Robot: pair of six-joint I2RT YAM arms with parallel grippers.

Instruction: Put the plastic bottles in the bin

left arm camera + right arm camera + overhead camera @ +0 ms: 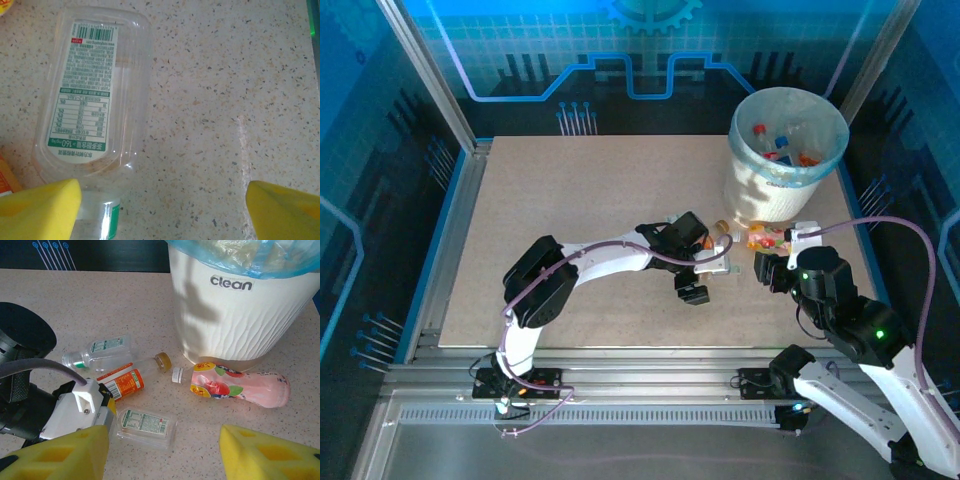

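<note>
Lying by bin (225, 325): 4 bottles (240, 390), right wrist; overhead, perhaps 2.

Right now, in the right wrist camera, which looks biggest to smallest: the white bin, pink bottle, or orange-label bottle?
1. white bin
2. pink bottle
3. orange-label bottle, one end hidden, so it may be longer than it looks

The table (570, 200) carried the bin (760, 195); beside it lay a pink bottle (240, 387), an orange-labelled bottle (125, 382) and two clear bottles (102, 352).
</note>
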